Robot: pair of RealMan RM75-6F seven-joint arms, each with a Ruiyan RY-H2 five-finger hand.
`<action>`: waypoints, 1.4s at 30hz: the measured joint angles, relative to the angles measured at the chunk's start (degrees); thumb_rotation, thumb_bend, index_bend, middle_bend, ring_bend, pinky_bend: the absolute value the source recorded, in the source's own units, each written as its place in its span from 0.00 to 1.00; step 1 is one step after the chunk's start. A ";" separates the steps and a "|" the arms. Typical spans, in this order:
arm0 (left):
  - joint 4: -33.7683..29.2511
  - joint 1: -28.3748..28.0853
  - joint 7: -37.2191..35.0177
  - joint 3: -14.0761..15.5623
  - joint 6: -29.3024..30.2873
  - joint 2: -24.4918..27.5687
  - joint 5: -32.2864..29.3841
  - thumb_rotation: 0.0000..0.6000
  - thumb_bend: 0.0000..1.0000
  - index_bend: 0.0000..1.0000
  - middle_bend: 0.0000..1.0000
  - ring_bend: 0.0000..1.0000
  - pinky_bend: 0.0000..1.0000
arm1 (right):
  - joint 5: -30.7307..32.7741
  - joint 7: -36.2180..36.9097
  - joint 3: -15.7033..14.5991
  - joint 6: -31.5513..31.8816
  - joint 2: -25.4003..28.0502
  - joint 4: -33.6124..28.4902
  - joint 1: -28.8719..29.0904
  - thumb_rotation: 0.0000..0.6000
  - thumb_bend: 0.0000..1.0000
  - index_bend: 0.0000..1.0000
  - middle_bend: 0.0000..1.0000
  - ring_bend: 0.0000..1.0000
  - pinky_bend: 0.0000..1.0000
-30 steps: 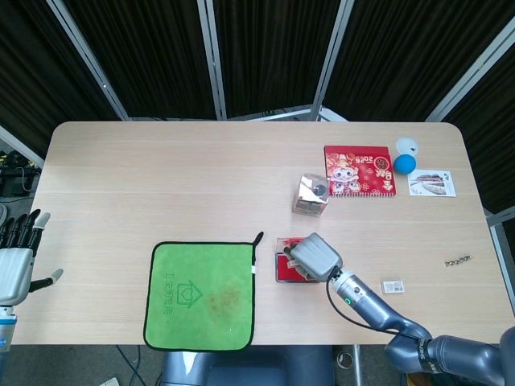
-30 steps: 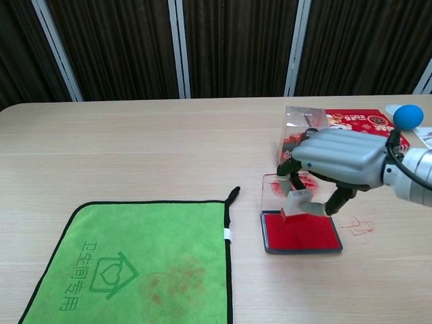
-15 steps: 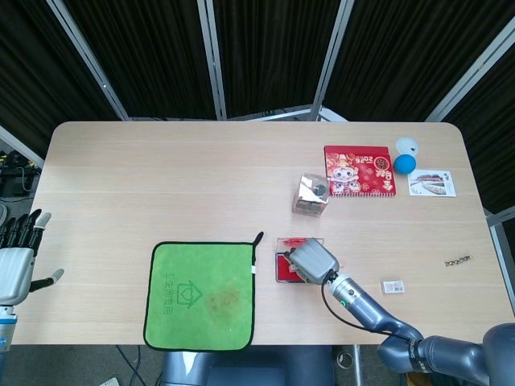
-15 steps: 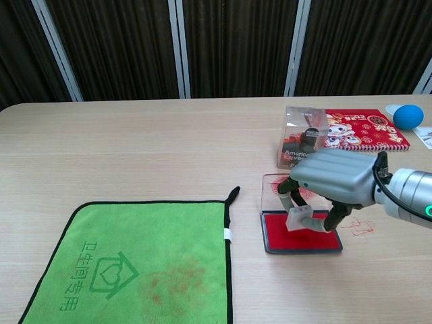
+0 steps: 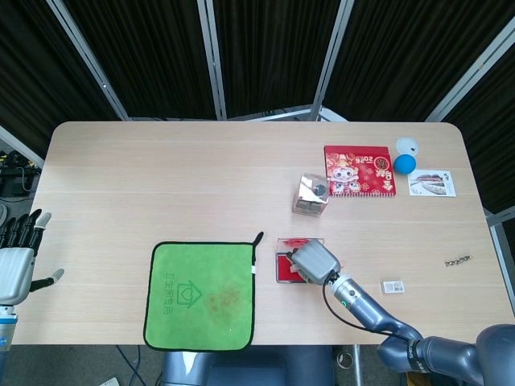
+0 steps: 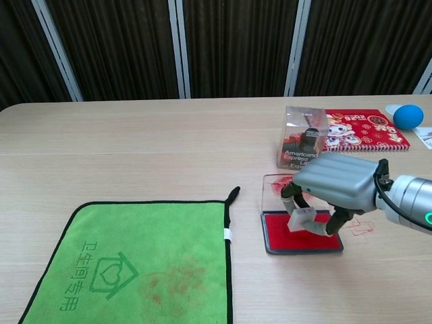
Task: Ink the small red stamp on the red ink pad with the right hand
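Observation:
My right hand point(image 6: 335, 187) point(image 5: 314, 263) hangs low over the red ink pad point(image 6: 301, 234) point(image 5: 283, 268) and pinches the small stamp point(image 6: 302, 217) between its fingertips. The stamp's base sits down on the pad's red surface near its middle. From the head view the hand hides the stamp and most of the pad. The pad's clear lid point(image 6: 275, 187) stands open behind it. My left hand point(image 5: 16, 261) is open at the far left, off the table's edge, holding nothing.
A green cloth point(image 6: 135, 263) point(image 5: 202, 296) lies left of the pad. Behind the pad stands a clear box point(image 6: 301, 137) point(image 5: 311, 195), then a red booklet point(image 6: 361, 130) point(image 5: 359, 171), a blue ball point(image 6: 408, 116) point(image 5: 404, 164) and a card point(image 5: 432, 183). A small tag point(image 5: 393, 286) and a screw point(image 5: 459, 260) lie at the right.
My right hand has come down and slightly toward me, lowering the stamp from just above the pad's back-left corner onto the pad's red surface. The left hand has not moved.

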 measured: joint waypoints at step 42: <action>-1.57 0.14 0.67 0.59 0.51 0.45 1.21 1.00 0.00 0.00 0.00 0.00 0.00 | -1.54 14.67 -2.09 10.45 7.55 7.49 -9.21 1.00 0.48 0.50 0.58 0.86 1.00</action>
